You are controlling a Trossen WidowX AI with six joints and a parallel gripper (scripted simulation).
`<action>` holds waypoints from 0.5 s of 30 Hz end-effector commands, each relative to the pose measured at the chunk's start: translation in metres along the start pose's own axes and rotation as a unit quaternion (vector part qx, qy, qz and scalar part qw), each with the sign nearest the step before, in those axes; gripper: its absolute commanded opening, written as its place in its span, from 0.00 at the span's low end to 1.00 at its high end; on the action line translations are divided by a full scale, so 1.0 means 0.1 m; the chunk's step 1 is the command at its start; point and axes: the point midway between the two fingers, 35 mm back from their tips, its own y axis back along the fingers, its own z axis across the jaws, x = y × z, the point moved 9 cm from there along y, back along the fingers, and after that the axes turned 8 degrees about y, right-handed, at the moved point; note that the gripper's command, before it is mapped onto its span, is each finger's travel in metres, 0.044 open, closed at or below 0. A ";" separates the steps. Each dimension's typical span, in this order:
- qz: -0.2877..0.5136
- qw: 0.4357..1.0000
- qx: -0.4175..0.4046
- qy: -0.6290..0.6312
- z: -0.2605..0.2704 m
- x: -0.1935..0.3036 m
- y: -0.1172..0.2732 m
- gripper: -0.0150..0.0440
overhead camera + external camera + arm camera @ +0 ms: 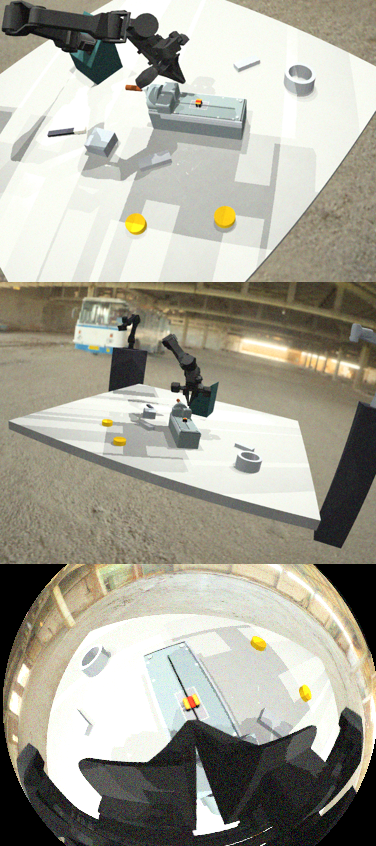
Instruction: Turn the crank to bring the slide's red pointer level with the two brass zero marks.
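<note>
Top view: two yellow discs (224,216) (119,441) (258,643) lie flat, well apart. A grey ring (289,84) (248,465) (100,663) stands nr. a flat grey bar (246,64) (244,447). A grey block (101,142) (149,413) sits betw. a second grey bar (155,160) (145,424) and a blk.-and-white stick (62,132). Ext. view, bkgd.: a white-and-blue bus (101,327), partly hidden.

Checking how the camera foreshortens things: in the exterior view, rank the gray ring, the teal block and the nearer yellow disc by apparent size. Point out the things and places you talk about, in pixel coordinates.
1. Teal block (106,60) (202,404)
2. Gray ring (299,86) (248,465) (99,665)
3. Nearer yellow disc (224,217) (119,441) (258,643)
</note>
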 end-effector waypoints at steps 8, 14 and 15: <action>0.000 1.000 0.000 0.000 0.00 0.00 0.00 0.61; 0.000 1.000 0.000 0.000 0.00 0.00 0.00 0.88; 0.000 1.000 0.000 0.000 0.00 0.00 0.00 0.92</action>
